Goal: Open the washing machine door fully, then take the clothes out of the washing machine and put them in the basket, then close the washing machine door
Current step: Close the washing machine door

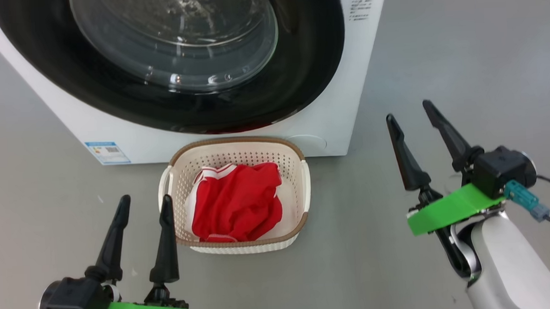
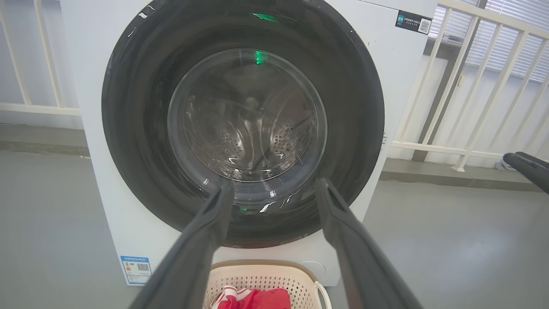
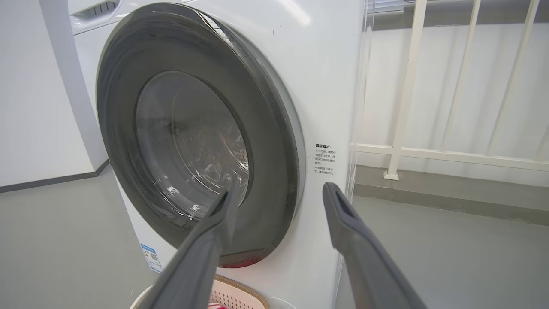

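— What's the floor like on your feed?

— I'm looking at a plain grey floor (image 1: pixel 437 50), smooth and matte. The washing machine (image 1: pixel 338 124) stands straight on it.

— Anything else down there?

— The basket (image 1: pixel 237 142) sits on the floor just in front of the machine's base. I can't tell whether the two touch. A few tiny white specks (image 1: pixel 100 198) lie to the left of the basket. In my left wrist view, the floor beside the machine ends at a low grey ledge (image 2: pixel 429 169), which carries a white railing (image 2: pixel 446 149).
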Tool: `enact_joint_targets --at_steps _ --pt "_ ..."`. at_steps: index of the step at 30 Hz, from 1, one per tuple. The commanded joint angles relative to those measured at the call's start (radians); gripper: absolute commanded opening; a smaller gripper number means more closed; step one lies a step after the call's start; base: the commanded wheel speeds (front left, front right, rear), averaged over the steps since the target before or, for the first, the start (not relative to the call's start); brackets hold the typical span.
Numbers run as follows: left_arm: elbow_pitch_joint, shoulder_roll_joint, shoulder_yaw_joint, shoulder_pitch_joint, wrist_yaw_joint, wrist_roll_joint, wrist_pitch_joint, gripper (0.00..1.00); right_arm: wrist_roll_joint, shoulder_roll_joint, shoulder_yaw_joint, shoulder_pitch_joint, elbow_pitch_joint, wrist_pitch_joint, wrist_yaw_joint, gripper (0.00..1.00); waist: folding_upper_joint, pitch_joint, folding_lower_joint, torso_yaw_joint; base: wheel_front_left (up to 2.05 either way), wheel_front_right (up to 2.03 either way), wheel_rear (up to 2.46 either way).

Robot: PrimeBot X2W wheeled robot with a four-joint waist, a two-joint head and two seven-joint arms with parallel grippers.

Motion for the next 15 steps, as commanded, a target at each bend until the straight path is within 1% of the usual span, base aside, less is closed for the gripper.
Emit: enact_joint_targets --at_steps 1,15 --pt "-0.027 0.018 0.040 0.003 0.007 0.012 -0.008 1.00 0.005 0.008 0.014 0.018 -0.041 -0.005 -0.004 1.00 0.0000 -0.021 0.0000 -0.017 0.00 0.00 0.00" --pt "-0.009 0.026 0.075 0.068 0.022 0.007 -0.008 1.00 -0.003 0.008 -0.011 0.151 -0.115 -0.005 -0.004 1.00 0.0000 -0.095 0.0000 -0.062 0.00 0.00 0.00"
